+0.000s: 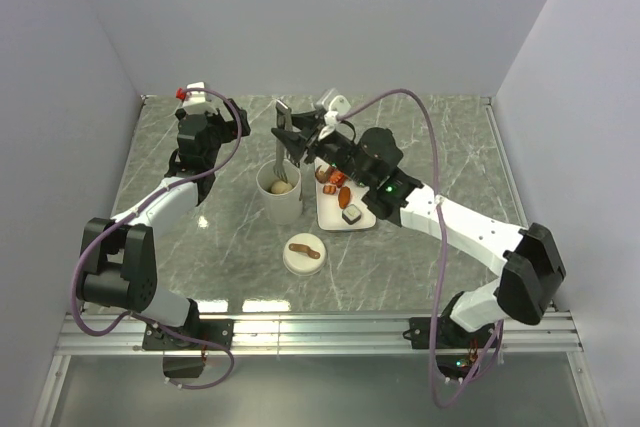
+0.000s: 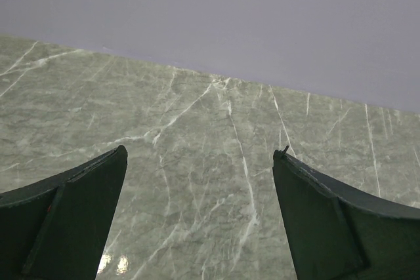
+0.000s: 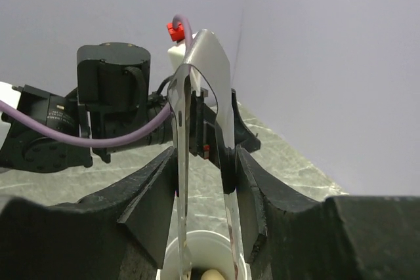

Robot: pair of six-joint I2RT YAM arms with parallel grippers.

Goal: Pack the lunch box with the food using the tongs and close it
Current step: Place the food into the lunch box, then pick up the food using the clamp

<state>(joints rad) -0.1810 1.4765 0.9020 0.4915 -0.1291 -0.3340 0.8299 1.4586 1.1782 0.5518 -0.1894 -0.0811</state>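
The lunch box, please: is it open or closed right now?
Open. Its lid lies on the table beside the lunch box, and the tongs reach into it.

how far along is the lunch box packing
Done: a ball sits in the box. In hand: right jaws grip the tongs, tips down in the box. Left: several pieces are on the plate, and the lid lies on the table, not yet on.

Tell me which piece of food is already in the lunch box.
The round beige ball: it sits inside the tall white lunch box, while the other pieces, red-orange or black-and-white, lie on the flat plate.
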